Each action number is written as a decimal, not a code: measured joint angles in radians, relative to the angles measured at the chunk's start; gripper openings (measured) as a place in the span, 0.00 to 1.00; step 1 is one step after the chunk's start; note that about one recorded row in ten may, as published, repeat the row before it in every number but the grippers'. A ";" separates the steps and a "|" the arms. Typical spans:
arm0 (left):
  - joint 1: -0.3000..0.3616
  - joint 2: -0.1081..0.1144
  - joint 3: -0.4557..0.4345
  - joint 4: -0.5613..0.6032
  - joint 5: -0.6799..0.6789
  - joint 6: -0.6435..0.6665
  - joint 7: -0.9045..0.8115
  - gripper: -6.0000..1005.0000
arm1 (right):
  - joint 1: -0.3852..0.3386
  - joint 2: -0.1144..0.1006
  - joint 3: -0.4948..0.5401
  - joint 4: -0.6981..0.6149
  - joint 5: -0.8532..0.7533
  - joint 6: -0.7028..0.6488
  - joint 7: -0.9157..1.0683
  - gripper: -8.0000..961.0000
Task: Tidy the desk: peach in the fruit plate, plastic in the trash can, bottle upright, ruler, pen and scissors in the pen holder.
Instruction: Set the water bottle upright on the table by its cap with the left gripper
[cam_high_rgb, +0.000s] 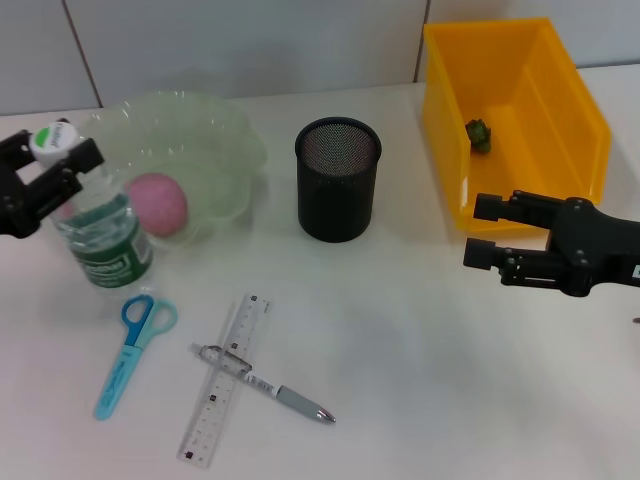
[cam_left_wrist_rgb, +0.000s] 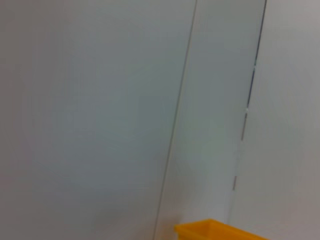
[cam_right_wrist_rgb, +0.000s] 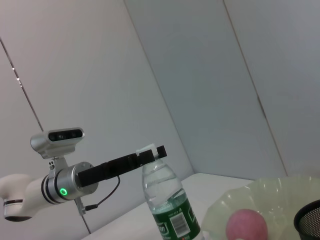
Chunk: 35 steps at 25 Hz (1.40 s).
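- Bottle (cam_high_rgb: 100, 225) is held upright over the white desk (cam_high_rgb: 420, 360), its white cap (cam_high_rgb: 52, 140) between the fingers of the left gripper (cam_high_rgb: 55, 160), which are closed on the neck just under it.
- The peach (cam_high_rgb: 157, 204) lies in the clear fruit plate (cam_high_rgb: 200, 150), just beside the held bottle on the side away from that gripper's arm.
- Scissors (cam_high_rgb: 132, 350), ruler (cam_high_rgb: 222, 380) and pen (cam_high_rgb: 265, 385) lie on the desk in front of the left gripper, nearer the robot; the pen crosses the ruler.
- The black mesh pen holder (cam_high_rgb: 338, 178) stands between the two grippers.
- The right gripper (cam_high_rgb: 478, 232) hovers with fingers apart, holding nothing, just in front of the yellow trash can (cam_high_rgb: 540, 120), where a small green scrap (cam_high_rgb: 480, 134) lies.
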 joint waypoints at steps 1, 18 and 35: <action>0.004 0.003 -0.007 0.002 0.000 0.000 0.000 0.48 | 0.000 0.000 0.000 0.000 0.000 -0.001 0.000 0.84; 0.022 0.024 -0.042 0.005 0.004 -0.006 0.001 0.48 | 0.004 0.002 0.000 0.016 -0.001 -0.001 -0.007 0.84; 0.025 0.003 -0.053 0.001 0.007 -0.065 0.051 0.49 | 0.007 -0.001 0.000 0.018 -0.001 -0.005 0.000 0.84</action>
